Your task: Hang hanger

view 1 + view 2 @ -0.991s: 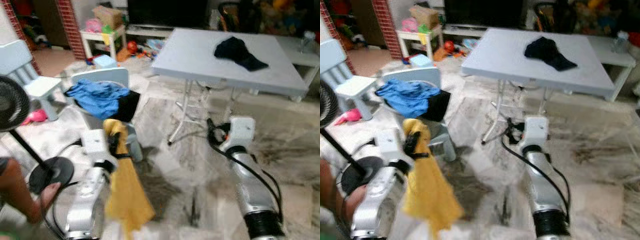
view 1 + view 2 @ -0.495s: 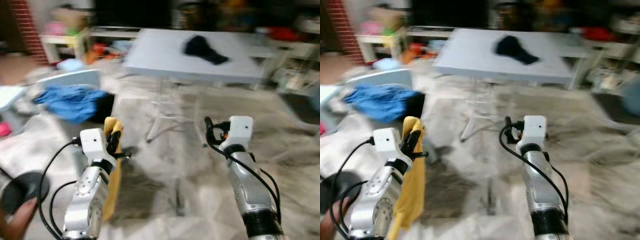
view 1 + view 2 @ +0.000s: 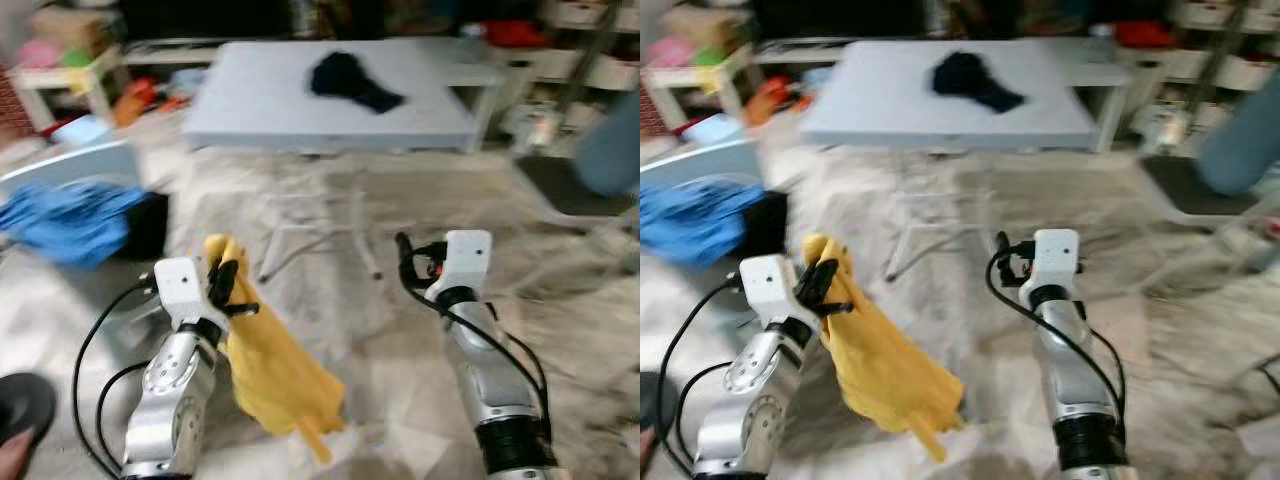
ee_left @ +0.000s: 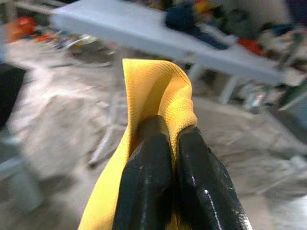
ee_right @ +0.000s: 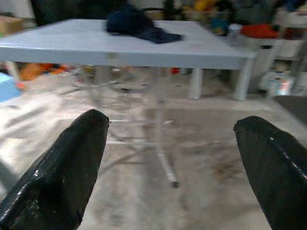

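A grey folding table stands on seemingly marbled floor.

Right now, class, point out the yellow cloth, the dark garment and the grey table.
yellow cloth (image 3: 270, 370), left eye view, hanging middle.
dark garment (image 3: 345, 80), left eye view, its centre.
grey table (image 3: 250, 100), left eye view, bare top.

blurred room, yellow cloth hiding any hanger, blue shape cut off
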Motion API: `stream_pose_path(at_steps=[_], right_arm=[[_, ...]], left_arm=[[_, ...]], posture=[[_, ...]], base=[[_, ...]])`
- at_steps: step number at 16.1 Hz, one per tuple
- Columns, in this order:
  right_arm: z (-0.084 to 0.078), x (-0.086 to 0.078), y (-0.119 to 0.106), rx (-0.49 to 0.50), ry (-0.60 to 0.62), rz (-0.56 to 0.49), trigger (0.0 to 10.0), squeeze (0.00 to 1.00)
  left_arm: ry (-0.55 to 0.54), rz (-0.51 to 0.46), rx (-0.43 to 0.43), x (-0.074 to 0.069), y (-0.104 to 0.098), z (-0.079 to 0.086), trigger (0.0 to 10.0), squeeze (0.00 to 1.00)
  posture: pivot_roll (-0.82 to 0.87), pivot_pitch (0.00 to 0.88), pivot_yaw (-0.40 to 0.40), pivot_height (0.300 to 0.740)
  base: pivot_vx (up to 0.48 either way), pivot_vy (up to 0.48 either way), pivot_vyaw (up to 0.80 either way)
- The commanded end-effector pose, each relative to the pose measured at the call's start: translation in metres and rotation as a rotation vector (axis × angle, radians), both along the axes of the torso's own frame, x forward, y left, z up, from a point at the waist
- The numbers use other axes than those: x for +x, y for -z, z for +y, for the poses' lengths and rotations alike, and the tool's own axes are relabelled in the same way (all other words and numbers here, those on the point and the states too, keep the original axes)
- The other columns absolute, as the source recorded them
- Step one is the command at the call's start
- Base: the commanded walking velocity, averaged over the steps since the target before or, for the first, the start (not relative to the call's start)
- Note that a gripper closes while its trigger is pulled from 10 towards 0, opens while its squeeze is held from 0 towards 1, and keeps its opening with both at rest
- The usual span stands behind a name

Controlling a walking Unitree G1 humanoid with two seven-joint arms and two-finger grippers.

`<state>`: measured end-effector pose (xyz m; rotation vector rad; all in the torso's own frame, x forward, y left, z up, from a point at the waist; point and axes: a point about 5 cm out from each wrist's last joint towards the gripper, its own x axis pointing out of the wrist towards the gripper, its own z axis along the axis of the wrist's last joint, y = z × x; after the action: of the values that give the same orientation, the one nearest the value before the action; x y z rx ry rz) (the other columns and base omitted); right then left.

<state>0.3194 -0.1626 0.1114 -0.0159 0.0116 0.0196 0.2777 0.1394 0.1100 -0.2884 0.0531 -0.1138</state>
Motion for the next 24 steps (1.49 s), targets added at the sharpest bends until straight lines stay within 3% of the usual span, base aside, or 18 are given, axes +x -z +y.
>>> stream_pose_path(at_steps=[1, 5, 11, 24], right_arm=[[-0.0037, 0.0001, -0.0021, 0.002, 0.014, -0.005, 10.0, 0.00], [-0.0029, -0.0002, -0.0012, 0.003, 0.012, -0.001, 10.0, 0.00], [-0.0022, 0.0002, -0.0013, 0.005, 0.010, 0.002, 10.0, 0.00], [0.0001, 0.0003, -0.0001, 0.009, 0.006, 0.007, 10.0, 0.00]], left_arm=[[0.015, -0.030, 0.003, -0.0002, -0.0059, -0.0023, 10.0, 0.00], [0.013, -0.028, 0.003, -0.0002, -0.0055, -0.0016, 10.0, 0.00], [0.009, -0.013, -0.010, -0.0005, -0.0043, -0.0021, 10.0, 0.00], [0.027, 0.008, -0.014, -0.0012, -0.0024, -0.0034, 10.0, 0.00]], posture=[[-0.05, 0.000, -0.011, 0.740], [-0.05, 0.000, -0.012, 0.740], [-0.05, 0.000, -0.012, 0.740], [-0.05, 0.000, -0.011, 0.740]], base=[[0.326, 0.000, 0.00], [0.329, 0.000, 0.00], [0.269, 0.382, 0.00], [0.000, 0.436, 0.00]])
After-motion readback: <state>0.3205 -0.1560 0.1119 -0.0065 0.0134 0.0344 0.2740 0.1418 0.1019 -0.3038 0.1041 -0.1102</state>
